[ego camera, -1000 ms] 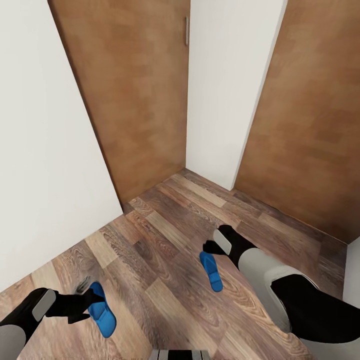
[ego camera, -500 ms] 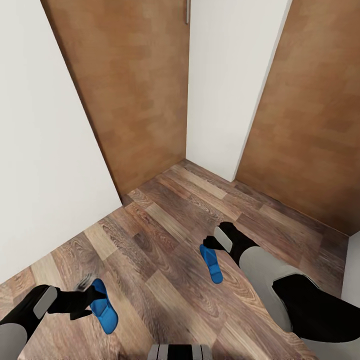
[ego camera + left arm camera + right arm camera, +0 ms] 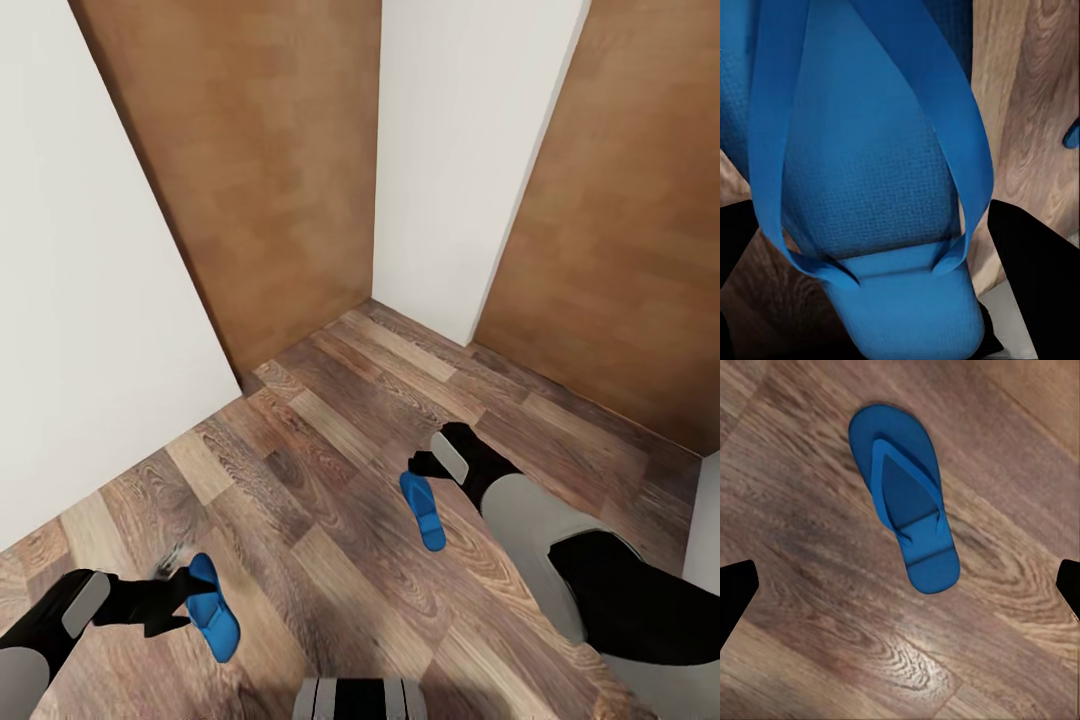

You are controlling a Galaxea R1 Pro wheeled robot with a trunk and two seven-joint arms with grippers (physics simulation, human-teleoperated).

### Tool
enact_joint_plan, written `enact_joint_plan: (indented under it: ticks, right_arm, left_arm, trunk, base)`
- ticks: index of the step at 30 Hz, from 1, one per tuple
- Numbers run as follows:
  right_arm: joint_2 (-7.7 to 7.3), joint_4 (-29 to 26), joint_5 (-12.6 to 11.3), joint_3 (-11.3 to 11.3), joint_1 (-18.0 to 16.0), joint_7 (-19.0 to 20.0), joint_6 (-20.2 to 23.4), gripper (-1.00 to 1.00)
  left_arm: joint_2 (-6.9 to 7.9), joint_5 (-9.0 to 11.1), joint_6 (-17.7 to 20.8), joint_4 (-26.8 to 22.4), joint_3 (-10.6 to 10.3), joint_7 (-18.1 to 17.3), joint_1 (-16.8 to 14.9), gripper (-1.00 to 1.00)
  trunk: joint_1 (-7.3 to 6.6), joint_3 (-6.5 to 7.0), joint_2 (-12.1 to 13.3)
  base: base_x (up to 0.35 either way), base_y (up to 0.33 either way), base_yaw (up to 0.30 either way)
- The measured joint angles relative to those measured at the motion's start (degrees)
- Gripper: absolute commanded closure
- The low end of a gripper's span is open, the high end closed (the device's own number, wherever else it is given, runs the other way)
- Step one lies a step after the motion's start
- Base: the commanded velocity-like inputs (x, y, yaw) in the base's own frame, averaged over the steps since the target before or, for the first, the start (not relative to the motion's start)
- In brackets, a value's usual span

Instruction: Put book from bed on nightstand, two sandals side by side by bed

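Wood-plank floor (image 3: 330, 440) running into a corner of white wall (image 3: 90, 300), with one brown door (image 3: 270, 170) at 12 o'clock and another door (image 3: 620, 250) at 2 o'clock in the head view.

Left gripper (image 3: 180, 598) low at 7 o'clock, jaws seemingly clamped across the first sandal (image 3: 215, 612); in the left wrist view, dark fingers pressed against both strap edges.

Right gripper (image 3: 420, 470) at 5 o'clock, jaws spread wide, hovering just over the second sandal (image 3: 424, 512), which lies flat on the planks, ungrasped.

Step in hand, judging by this: collecting the pair.

Next: lower the right arm, centre the jaws over the sandal, close across its width, lift, then carry both toward the bed.
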Motion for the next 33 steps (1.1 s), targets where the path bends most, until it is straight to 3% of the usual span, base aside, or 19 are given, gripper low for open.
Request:
enact_joint_plan:
  ticks: [5,13,15,20,23,33]
  right_arm:
    - [-0.03,-2.6,0.0,0.0,-0.4,-0.5,1.9,-1.00]
    - [-0.04,-6.2,0.0,0.0,-1.7,-0.8,5.0,-1.00]
    - [-0.04,-6.8,0.0,0.0,-1.9,-0.8,5.4,-1.00]
    - [-0.12,-7.3,-0.4,-0.1,-2.3,-0.1,5.9,-1.00]
    - [-0.15,-7.4,-0.6,-0.1,-2.4,0.3,6.4,-1.00]
    - [-0.31,-7.4,-0.7,-0.1,-2.7,2.9,8.0,-1.00]
  left_arm:
    - [0.61,-0.2,0.0,0.0,0.0,-1.4,0.5,1.00]
    - [0.89,0.1,0.0,0.1,0.1,-3.7,0.7,1.00]
    - [1.40,0.1,0.0,0.2,0.1,-6.4,0.8,1.00]
    - [4.65,-0.1,-0.3,0.6,0.2,-16.9,2.0,1.00]
    - [5.43,-0.1,-0.4,0.7,0.1,-21.0,2.5,1.00]
    - [5.82,-0.2,-0.4,0.6,-0.1,-27.7,2.9,1.00]
  trunk:
    - [0.13,-1.11,-0.1]
    - [0.13,-1.12,-0.1]
    - [0.13,-1.12,-0.1]
    - [0.13,-1.12,-0.1]
    - [0.13,-1.12,-0.1]
    - [0.13,-1.12,-0.1]
  base:
    - [0.000,0.000,0.000]
    - [0.000,0.000,0.000]
    - [0.000,0.000,0.000]
    - [0.000,0.000,0.000]
    - [0.000,0.000,0.000]
    - [0.000,0.000,0.000]
